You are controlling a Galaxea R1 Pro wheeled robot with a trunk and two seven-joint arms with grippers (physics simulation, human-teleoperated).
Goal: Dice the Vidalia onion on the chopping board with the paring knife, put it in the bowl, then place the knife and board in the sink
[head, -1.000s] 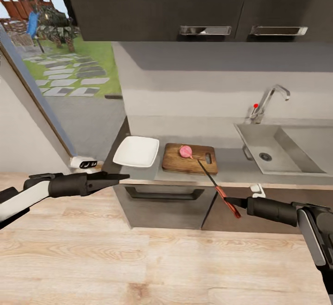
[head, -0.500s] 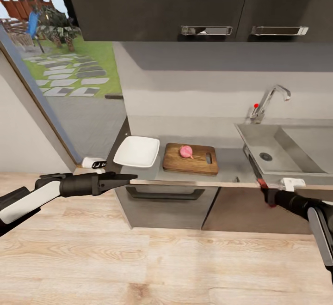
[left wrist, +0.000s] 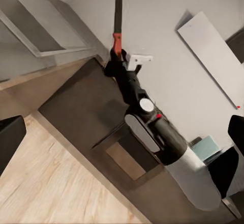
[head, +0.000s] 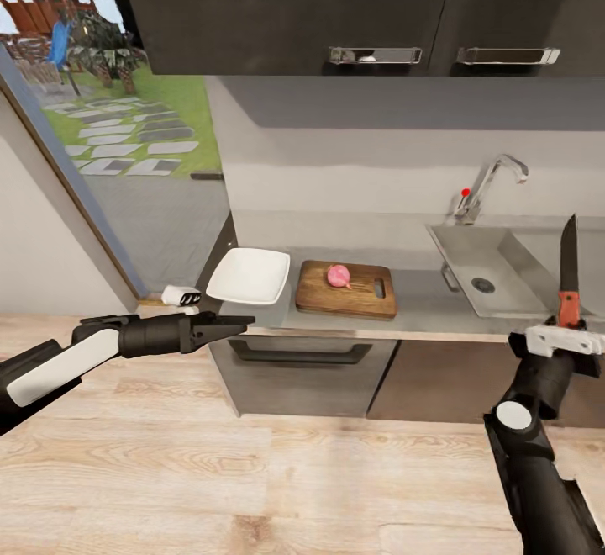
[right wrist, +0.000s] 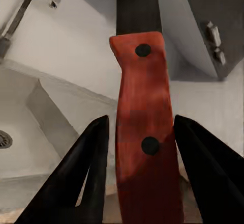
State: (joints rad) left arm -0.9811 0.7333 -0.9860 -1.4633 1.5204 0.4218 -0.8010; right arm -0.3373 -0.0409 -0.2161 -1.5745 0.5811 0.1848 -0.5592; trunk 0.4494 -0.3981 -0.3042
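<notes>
- I am holding the knife (head: 569, 273) in my right tool (head: 561, 338), blade pointing straight up, in front of the sink (head: 538, 273) at the surface's right end.
- In the right wrist view the red handle (right wrist: 145, 132) is sitting between the two dark fingers (right wrist: 86, 173), which are clamping it low on the handle; the blade is rising clear above them.
- I am judging the knife light, stiff and slick-handled: a grip well down the handle is leaving it free to pivot, so I am wanting gentle wrist moves.
- My left tool (head: 220, 325) is hanging wide open and holding nothing, just off the surface's front edge below the bowl (head: 249, 276).
- The onion (head: 339, 275) is lying on the board (head: 346, 288), mid-surface, between bowl and sink; it is looking whole and round, so likely to roll under the blade.
- Dicing is not looking done yet, by my reading.
- The board is stiff and flat; its slot end toward the sink is the natural hold.
</notes>
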